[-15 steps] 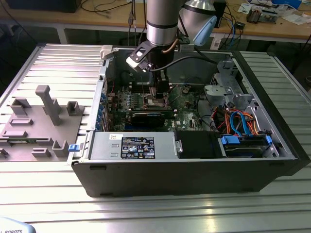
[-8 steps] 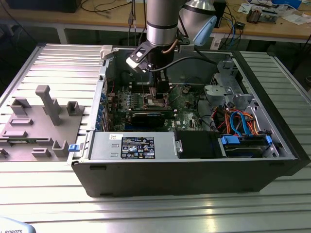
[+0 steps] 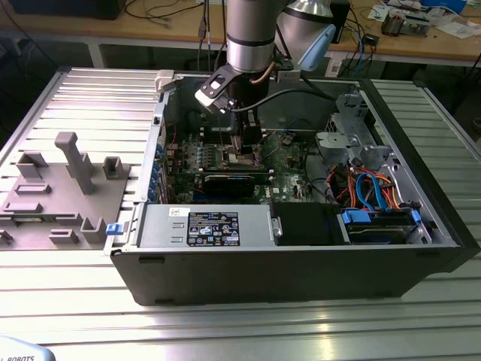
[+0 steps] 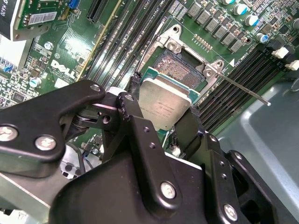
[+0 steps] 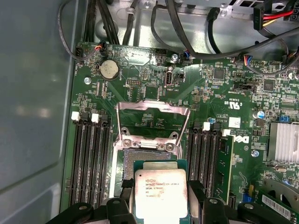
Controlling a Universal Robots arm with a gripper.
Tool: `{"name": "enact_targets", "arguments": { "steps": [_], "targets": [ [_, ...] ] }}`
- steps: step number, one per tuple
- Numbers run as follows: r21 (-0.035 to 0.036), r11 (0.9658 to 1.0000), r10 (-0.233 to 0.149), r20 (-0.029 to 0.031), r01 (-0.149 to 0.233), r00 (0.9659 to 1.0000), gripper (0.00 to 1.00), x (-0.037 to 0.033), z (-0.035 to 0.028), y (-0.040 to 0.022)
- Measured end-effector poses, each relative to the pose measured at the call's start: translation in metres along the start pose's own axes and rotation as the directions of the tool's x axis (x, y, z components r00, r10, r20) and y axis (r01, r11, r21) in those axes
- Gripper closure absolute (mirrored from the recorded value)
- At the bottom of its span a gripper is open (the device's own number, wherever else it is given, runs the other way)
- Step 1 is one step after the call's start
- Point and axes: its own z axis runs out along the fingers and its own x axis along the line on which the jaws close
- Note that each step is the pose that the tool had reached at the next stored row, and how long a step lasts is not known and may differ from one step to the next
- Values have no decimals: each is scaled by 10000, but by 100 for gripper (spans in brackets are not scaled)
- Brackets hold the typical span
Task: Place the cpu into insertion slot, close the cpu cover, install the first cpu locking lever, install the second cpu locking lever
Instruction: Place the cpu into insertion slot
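My gripper is shut on the cpu, a flat square chip with a silver-grey top, one black finger on each of two opposite edges. In both wrist views the cpu hangs level just above the insertion slot, covering part of it; the slot's dark contact field still shows beyond the chip. The cpu cover stands tilted open at the slot's far side in the first wrist view. A thin locking lever sticks out sideways from the socket frame. In the exterior view the gripper reaches down into the open computer case.
Long black memory slots run along both sides of the socket. Black cables cross the case wall beyond the green board. A finned heatsink is nearby. A drive cage with blue and orange cables fills the case at the exterior view's right.
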Motion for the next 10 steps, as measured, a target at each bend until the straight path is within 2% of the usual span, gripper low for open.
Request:
{"name": "enact_targets", "arguments": {
  "steps": [10],
  "targets": [
    [1, 10000, 53, 1, -53, 10000, 45, 1, 17, -2]
  ]
}}
